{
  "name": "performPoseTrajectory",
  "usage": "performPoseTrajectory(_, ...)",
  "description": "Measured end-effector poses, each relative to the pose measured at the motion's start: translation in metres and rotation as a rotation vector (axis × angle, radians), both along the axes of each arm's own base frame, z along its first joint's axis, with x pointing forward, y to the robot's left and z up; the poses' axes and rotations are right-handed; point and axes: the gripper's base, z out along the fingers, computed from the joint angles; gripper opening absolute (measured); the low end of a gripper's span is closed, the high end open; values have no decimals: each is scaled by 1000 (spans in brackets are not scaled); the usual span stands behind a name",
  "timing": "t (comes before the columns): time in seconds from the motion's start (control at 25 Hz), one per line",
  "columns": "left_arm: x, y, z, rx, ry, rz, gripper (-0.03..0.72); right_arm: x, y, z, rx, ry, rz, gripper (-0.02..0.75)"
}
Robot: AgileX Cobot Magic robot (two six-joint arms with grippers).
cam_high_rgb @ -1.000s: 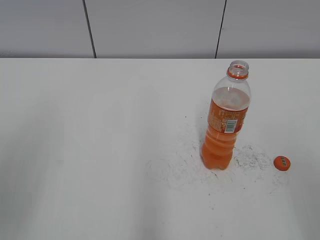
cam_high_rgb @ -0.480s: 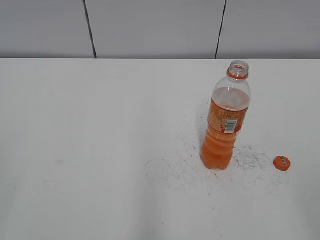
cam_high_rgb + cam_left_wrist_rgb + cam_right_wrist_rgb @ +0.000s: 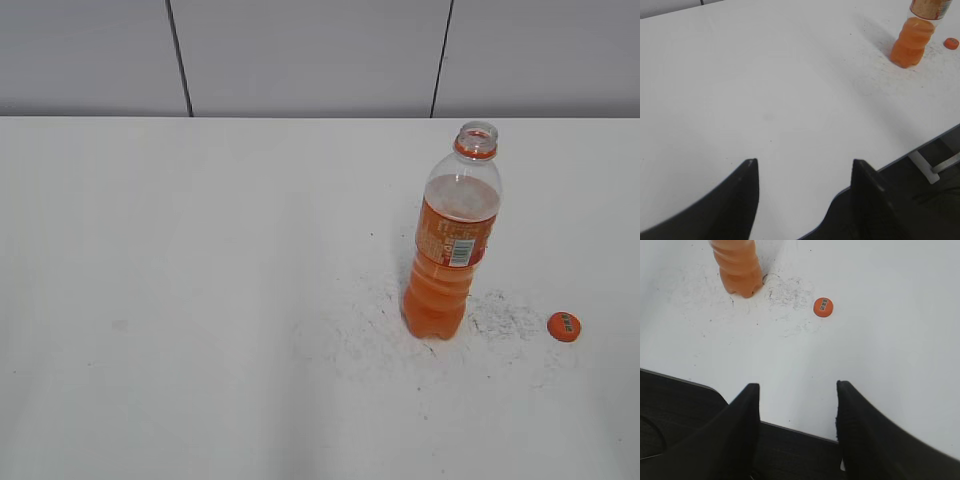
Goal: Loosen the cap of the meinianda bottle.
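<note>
Two grippers, both empty and both spread wide, and you can see neither arm in the exterior view. Your left gripper [image 3: 804, 172] hangs over bare table near its front edge, well apart from the work. Your right gripper [image 3: 797, 395] sits at the table's near edge too, with the cap [image 3: 823, 307] ahead of its fingers and nothing between them.

Look at the meinianda bottle [image 3: 452, 240]: it stands upright on the table [image 3: 180, 300], right of centre, long axis vertical, open mouth pointing straight up, barcode patch facing the exterior camera. The cap [image 3: 564, 326] is off it, lying flat on the table to the bottle's right, apart from the base, marked face up. Scuff marks ring the spot where the bottle stands.

So by my read the loosening is done and more; the neck is bare, the cap fully free. You look to be at the finish, arms parked. If anything is left for you, it's only holding clear: any sweep toward that bottle risks tipping an open drink.
</note>
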Motion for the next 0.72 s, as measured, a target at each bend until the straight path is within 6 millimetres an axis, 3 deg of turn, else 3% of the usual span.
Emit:
performPoseTrajectory(0.4,0,0,0,-3,0,7,455,0,2,1,19,-2,10,367)
performPoseTrajectory(0.72,-1,2,0,-4,-2,215,455,-12,6,3,82,-86,37,367)
